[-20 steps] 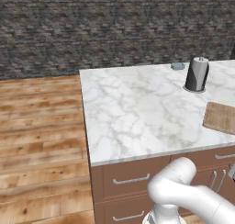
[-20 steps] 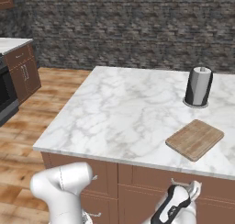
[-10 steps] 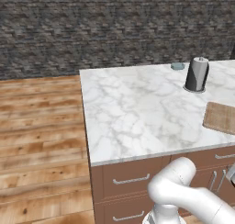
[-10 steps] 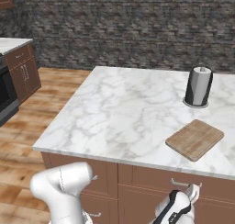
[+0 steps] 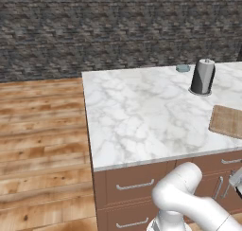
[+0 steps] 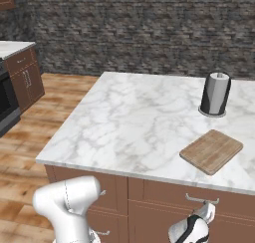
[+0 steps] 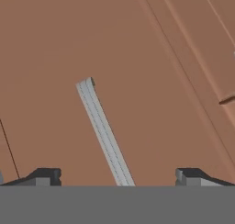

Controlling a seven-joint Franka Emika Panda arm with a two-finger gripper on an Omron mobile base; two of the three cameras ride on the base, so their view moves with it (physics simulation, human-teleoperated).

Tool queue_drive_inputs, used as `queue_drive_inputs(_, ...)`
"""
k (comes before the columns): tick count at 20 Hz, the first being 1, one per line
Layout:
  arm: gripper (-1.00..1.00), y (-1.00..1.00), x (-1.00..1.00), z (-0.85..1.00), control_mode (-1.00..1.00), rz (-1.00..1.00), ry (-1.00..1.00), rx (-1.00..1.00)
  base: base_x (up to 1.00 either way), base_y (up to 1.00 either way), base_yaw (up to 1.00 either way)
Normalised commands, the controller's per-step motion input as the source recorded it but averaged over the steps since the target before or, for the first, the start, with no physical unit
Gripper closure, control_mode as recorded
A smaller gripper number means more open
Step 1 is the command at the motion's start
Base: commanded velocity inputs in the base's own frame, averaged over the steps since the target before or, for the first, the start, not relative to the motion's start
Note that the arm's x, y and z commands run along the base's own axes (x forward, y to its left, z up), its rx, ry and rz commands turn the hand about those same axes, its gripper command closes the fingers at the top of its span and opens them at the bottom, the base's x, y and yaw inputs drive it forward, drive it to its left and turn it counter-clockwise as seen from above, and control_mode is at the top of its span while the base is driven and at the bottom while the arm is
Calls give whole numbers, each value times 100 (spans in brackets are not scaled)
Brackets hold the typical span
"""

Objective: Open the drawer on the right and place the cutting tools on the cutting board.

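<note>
The drawer [image 6: 229, 203] is the shut reddish-brown front under the counter's right end, with a silver handle [image 6: 198, 199]; it also shows at the right edge [image 5: 215, 163]. My gripper [image 6: 208, 210] hangs open right in front of that handle. In the hand view the handle [image 7: 103, 134] runs slanted across the drawer front [image 7: 151, 58], and it lies between my two spread fingertips [image 7: 45, 176]. The tan cutting board [image 6: 211, 150] lies bare on the marble top, also seen at the right edge [image 5: 229, 121]. The cutting tools are hidden.
A tall grey cylinder [image 6: 215, 94] stands on a silver-grey base behind the board. A small grey-blue object [image 5: 183, 68] lies at the counter's far edge. More drawer fronts [image 5: 134, 183] line the cabinet to the left. Wooden floor [image 5: 42, 130] stretches left of the island.
The gripper has crept a little down and left, closer to the drawer handle. Its jaws stay wide apart. Nothing on the counter has moved.
</note>
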Motion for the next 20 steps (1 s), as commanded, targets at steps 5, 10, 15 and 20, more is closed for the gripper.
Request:
queue_drive_inputs(5,-100,-2,6,0,-100,0,-1,0,0,0,0)
queue_drive_inputs(10,-100,-7,11,0,-100,0,0,0,0,0,0)
queue_drive_inputs(15,-100,-7,12,0,-100,0,0,0,0,0,0)
queue_drive_inputs(20,-100,-1,9,-1,-100,0,0,0,0,0,0)
